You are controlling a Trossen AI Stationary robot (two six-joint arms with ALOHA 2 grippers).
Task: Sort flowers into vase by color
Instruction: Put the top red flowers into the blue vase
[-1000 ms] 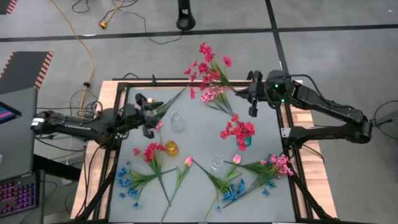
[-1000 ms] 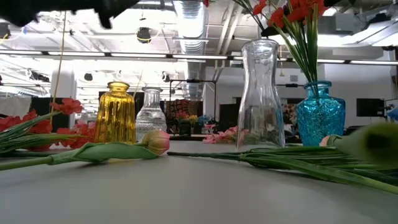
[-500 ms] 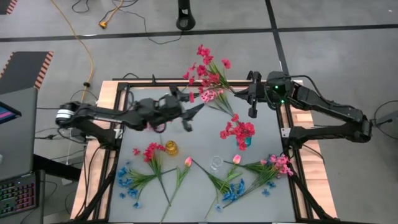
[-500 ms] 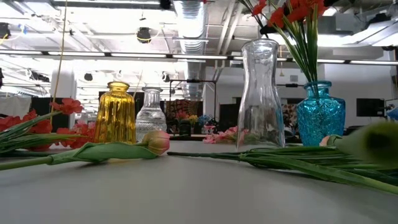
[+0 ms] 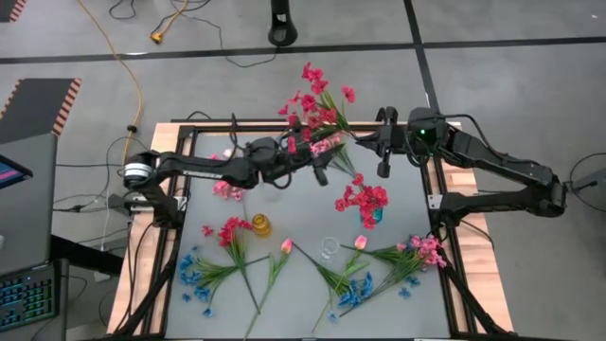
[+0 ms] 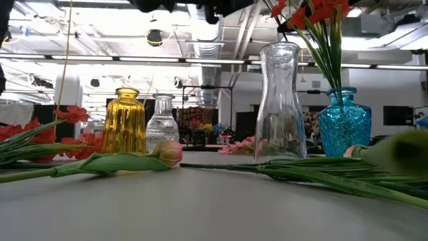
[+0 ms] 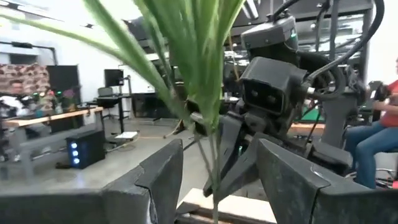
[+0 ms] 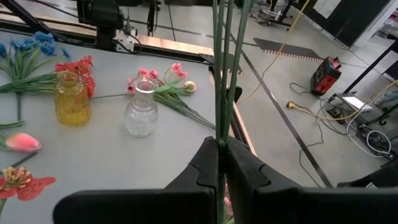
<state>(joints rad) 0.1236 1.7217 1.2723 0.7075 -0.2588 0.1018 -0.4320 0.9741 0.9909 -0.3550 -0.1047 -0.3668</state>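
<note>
Right end effector (image 8: 222, 163) clenched on thin green stems (image 8: 222, 68); left end effector (image 7: 214, 177) released

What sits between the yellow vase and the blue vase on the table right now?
In the low view, two clear glass vases stand between the yellow vase and the blue vase: a small ribbed one beside the yellow, and a tall one nearer the blue.

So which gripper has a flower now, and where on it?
Right gripper pinches the red-pink sprig by its stems; left gripper, open, holds nothing.
</note>
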